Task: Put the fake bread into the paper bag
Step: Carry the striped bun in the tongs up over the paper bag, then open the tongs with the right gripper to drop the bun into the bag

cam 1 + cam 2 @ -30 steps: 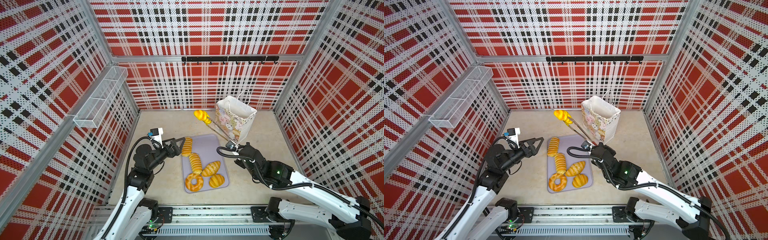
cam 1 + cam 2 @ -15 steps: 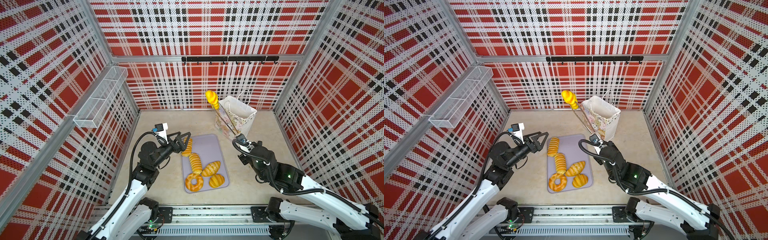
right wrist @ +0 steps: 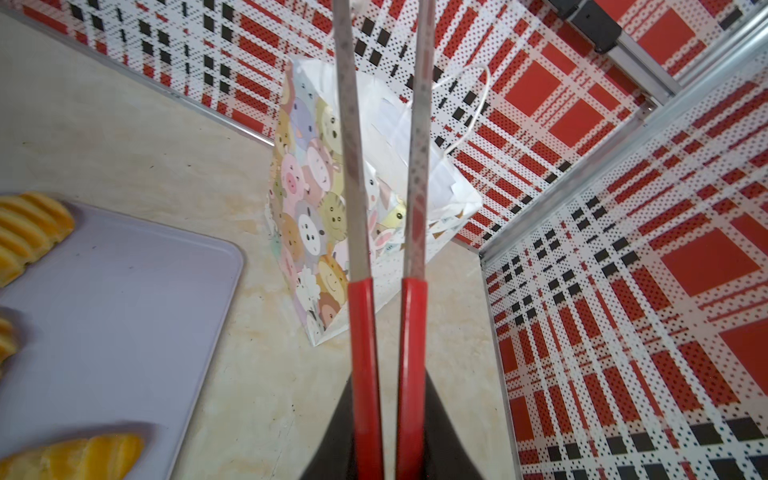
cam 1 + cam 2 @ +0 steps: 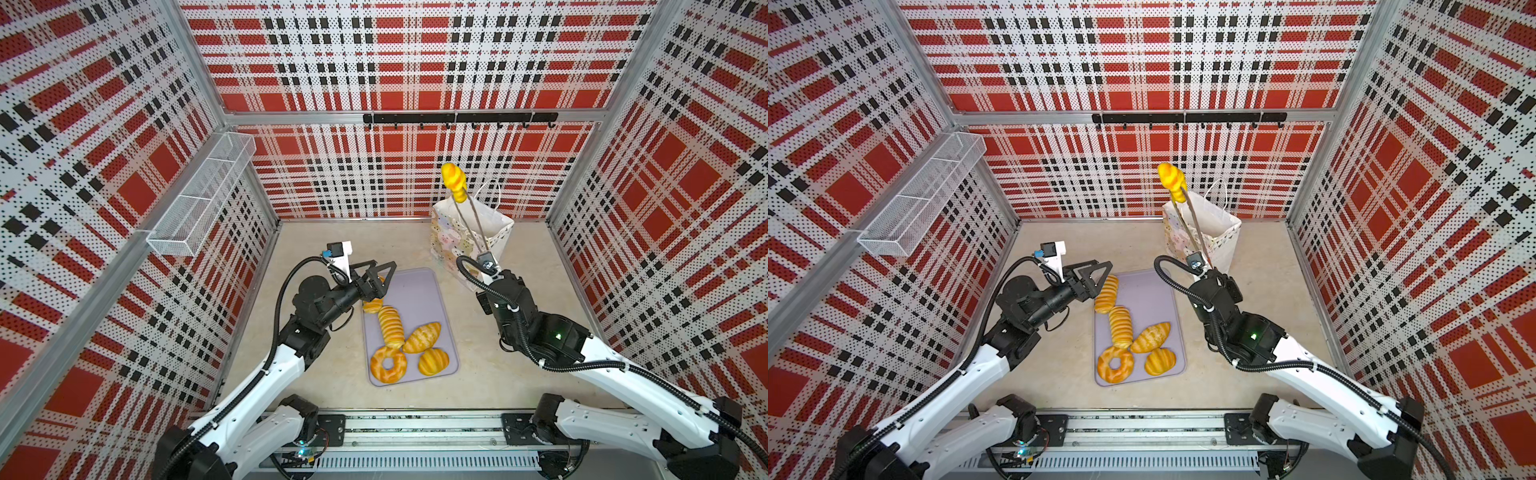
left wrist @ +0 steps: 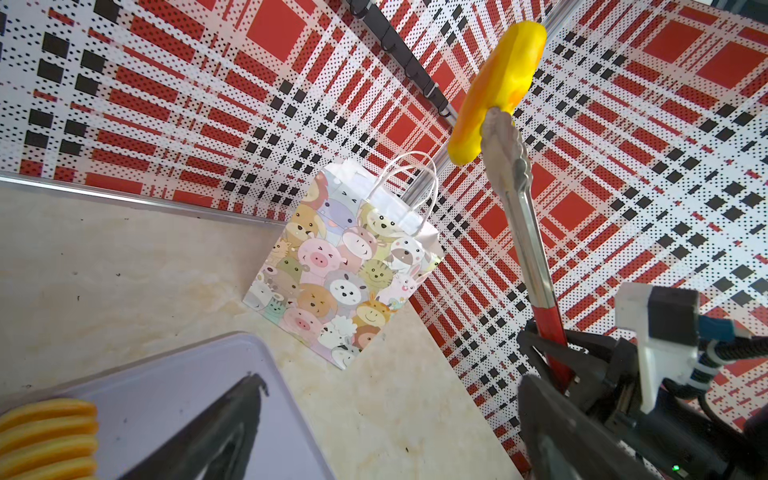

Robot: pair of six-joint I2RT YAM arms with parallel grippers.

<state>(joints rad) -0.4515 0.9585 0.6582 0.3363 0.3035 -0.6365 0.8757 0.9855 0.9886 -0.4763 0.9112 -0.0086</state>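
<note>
The right gripper (image 4: pixel 487 266) was clamped on red-handled tongs (image 5: pixel 524 224), which pinched one fake bread (image 4: pixel 453 180) well above the open top of the paper bag (image 5: pixel 345 266). Beside the bag, the left gripper (image 4: pixel 380 268) hung spread wide over the tray (image 4: pixel 415 299) carrying five other breads (image 4: pixel 390 328).

- A lavender tray (image 4: pixel 419 291) is lying flat on the beige table (image 4: pixel 324 245).
- Metal tongs (image 5: pixel 527 226) with red handles are sticking up at a tilt, arms close together.
- A white wire basket (image 4: pixel 203 195) is hanging on the left plaid wall (image 4: pixel 83 124).
- A black hook rail (image 4: pixel 457 118) is running across the back wall (image 4: pixel 415 54).
</note>
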